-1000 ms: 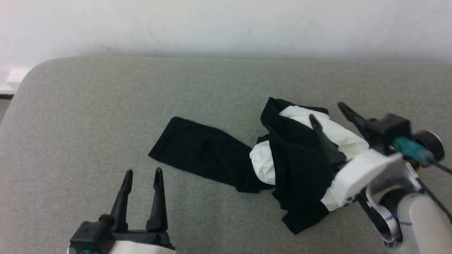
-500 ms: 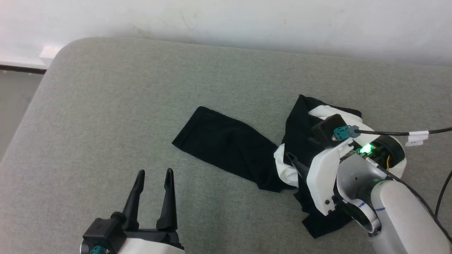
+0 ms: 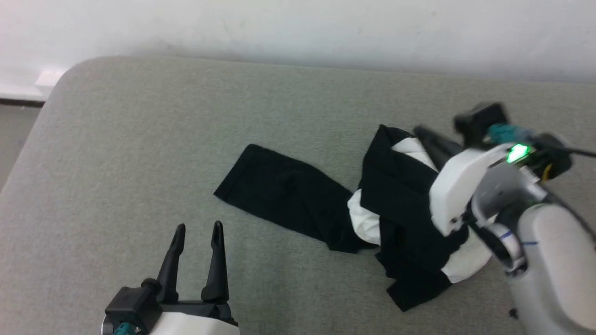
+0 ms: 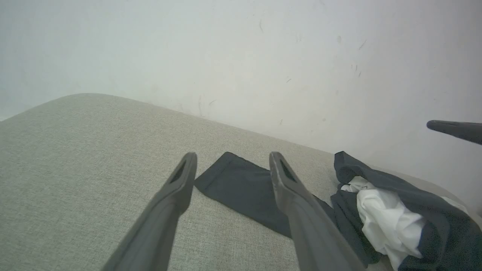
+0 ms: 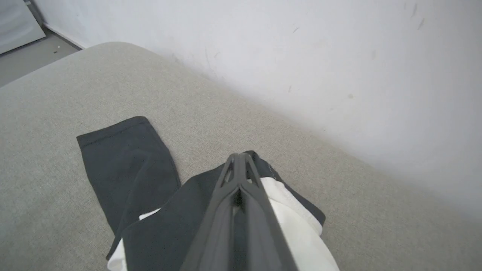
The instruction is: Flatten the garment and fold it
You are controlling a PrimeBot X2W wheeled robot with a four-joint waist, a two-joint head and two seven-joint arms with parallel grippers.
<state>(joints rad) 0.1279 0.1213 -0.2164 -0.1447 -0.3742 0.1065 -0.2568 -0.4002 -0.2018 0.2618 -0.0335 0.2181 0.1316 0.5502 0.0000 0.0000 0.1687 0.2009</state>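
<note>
The garment (image 3: 400,200) lies crumpled right of centre on the grey cushion (image 3: 139,153). It is a white body bunched under black folds, with one black sleeve (image 3: 284,195) stretched flat toward the left. My right gripper (image 3: 421,135) hovers over the heap's far edge. Its fingers are pressed shut (image 5: 239,156) with no cloth seen between the tips. From the left wrist view, one of its fingertips (image 4: 452,130) hangs in the air above the garment (image 4: 384,218). My left gripper (image 3: 196,228) is open near the front, short of the sleeve's cuff (image 4: 226,165), touching nothing.
A white wall (image 3: 298,28) runs close behind the cushion. The cushion's rounded corner (image 3: 60,79) is at the far left, with floor (image 3: 14,125) beyond it. A cable (image 3: 577,151) trails off my right wrist to the right.
My right gripper dropped onto the heap half a second ago, and now it is raised over the far edge and has shut. The head camera shifted. The left gripper stays open in place.
</note>
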